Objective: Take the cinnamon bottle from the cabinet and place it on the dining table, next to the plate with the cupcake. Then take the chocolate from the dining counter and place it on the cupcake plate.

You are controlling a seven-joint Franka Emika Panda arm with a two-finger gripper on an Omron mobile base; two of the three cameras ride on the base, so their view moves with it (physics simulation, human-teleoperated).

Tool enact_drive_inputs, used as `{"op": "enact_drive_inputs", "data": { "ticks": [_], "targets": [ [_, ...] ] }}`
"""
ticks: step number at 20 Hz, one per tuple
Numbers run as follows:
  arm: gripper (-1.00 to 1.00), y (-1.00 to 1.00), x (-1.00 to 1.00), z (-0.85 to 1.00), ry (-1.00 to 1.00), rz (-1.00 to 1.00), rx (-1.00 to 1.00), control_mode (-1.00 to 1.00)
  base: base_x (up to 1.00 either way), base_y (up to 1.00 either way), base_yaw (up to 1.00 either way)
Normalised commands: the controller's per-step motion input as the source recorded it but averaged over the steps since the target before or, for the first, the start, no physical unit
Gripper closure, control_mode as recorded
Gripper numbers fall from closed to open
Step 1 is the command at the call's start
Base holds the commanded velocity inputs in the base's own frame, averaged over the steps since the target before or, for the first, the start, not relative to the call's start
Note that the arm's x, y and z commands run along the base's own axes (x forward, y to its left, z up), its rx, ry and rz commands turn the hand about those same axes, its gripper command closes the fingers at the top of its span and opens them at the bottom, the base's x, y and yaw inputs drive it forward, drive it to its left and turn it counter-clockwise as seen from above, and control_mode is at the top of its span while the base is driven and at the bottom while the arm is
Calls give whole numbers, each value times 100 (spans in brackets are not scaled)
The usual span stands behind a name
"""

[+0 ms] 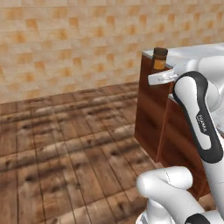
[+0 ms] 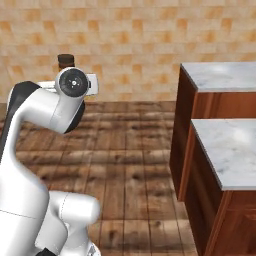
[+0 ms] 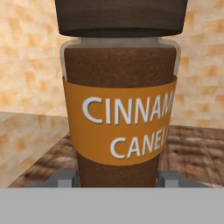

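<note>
My gripper (image 3: 118, 177) is shut on the cinnamon bottle (image 3: 119, 105), a brown cylinder with a dark cap and an orange label, held upright between the two fingertips (image 3: 65, 177). In the left base view the bottle (image 1: 159, 59) stands above the white hand, level with the corner of the dining table (image 1: 192, 54). The right base view shows only the bottle's cap (image 2: 65, 61) above the wrist, well left of the marble-topped dining table (image 2: 225, 75). The cabinet, plate, cupcake and chocolate are out of view.
A second, lower marble slab (image 2: 230, 145) on a reddish-brown wood base (image 1: 151, 118) stands nearer to me. Wooden floor (image 1: 65, 144) stretches to the left. A tan tiled wall (image 2: 130, 45) closes the back.
</note>
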Motion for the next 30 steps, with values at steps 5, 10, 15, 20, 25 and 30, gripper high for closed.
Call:
{"op": "enact_drive_inputs", "data": {
  "ticks": [5,10,15,20,25,30],
  "targets": [
    [100,0,0,0,0,0,0,100,94,8,0],
    [100,0,0,0,0,0,0,100,94,8,0],
    [100,0,0,0,0,0,0,100,94,7,0],
    [100,0,0,0,0,0,0,100,94,7,0],
    [100,0,0,0,0,0,0,100,94,8,-3],
    [100,0,0,0,0,0,0,100,94,8,-5]
  ]
}}
